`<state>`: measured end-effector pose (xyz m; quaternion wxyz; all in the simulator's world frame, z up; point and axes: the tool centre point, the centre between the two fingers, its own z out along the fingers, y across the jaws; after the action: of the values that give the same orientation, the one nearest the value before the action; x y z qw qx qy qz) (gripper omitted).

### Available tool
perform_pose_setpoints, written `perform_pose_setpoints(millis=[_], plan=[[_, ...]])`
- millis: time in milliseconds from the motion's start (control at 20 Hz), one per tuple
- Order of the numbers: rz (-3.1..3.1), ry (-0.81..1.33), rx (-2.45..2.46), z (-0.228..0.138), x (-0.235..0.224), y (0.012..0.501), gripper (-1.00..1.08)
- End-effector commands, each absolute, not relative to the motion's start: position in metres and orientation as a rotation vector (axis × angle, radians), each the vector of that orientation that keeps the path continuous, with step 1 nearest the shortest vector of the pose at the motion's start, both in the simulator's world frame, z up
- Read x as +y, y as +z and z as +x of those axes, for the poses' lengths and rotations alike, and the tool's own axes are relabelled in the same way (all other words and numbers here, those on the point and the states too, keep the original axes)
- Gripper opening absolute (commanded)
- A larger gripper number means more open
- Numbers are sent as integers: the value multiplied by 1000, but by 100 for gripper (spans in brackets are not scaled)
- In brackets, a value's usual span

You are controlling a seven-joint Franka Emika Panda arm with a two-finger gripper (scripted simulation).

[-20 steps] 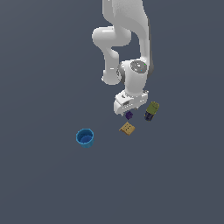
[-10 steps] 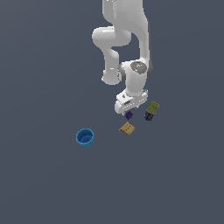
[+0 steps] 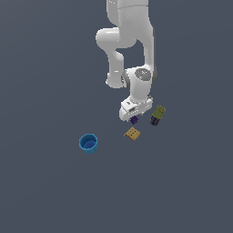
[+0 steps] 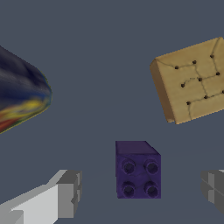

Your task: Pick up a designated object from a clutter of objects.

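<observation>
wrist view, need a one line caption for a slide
Open hand straddling the small dark purple studded block, with the tan dotted square tile lying apart from it on the grey floor.

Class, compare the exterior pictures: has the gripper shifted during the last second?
Yes. The gripper has shifted a little down the picture, nearer the purple piece and the tan tile.

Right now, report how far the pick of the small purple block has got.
Done: the gripper is down over the clutter and lined up, with the purple block sitting between its open fingers. In hand: the grasp itself; both pads stand clear of the block, so nothing is held. Left: closing on the block and lifting it away from the tan tile and the olive-green cylinder.
</observation>
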<state>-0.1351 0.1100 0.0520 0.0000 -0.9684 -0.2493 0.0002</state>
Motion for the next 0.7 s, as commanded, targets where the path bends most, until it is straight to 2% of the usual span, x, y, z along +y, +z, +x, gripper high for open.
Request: perform_pose_setpoints(millis=[0,550,600,650], plan=[[-3042,1,-785,-136,110,41,100],[-3042,1,-785,-135,110,22,100],[-3042,1,-785,-135,110,22,-100],[-3042,1,-785,-135,110,22,-100]])
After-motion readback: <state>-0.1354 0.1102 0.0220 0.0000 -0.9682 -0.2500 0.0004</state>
